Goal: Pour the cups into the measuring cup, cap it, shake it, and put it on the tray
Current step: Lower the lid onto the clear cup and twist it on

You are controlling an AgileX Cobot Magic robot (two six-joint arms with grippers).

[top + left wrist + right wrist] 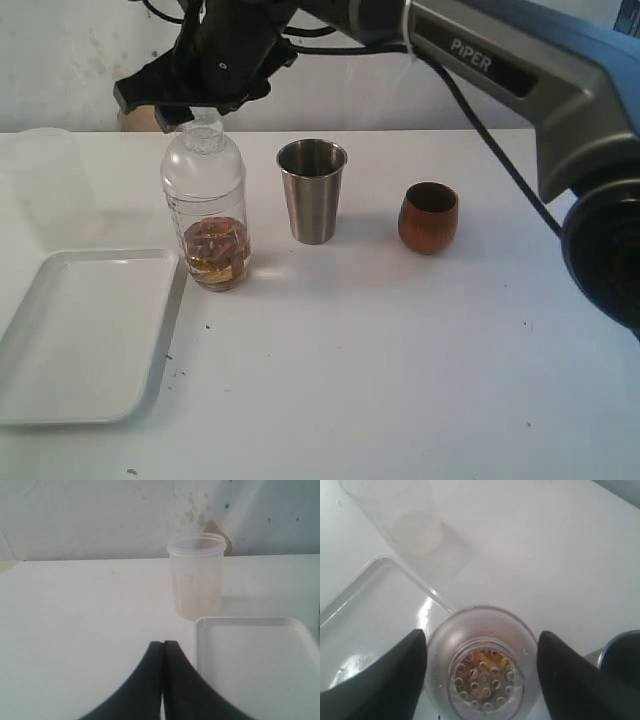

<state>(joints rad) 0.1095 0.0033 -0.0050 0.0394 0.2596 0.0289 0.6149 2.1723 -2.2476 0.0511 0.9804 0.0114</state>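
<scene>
1. The measuring cup (205, 205) stands upright on the white table (400, 360), with brown and yellow pieces at its bottom and a clear domed strainer cap (203, 137) on top.
2. The right gripper (481, 635) hangs directly above the measuring cup. Its fingers (390, 675) are spread, one on each side of the cap, gripping nothing.
3. The tray (80, 340) lies flat just beside the measuring cup's base, to its left in the exterior view.
4. The steel tumbler (312, 190) stands near the measuring cup on its right, and the wooden cup (428, 217) is farther right.
5. A frosted cup (45, 175) stands to the left of the measuring cup and behind it.
6. The left gripper (162, 647) is well above the table with its fingers pressed together, holding nothing; the measuring cup is outside its view.
</scene>
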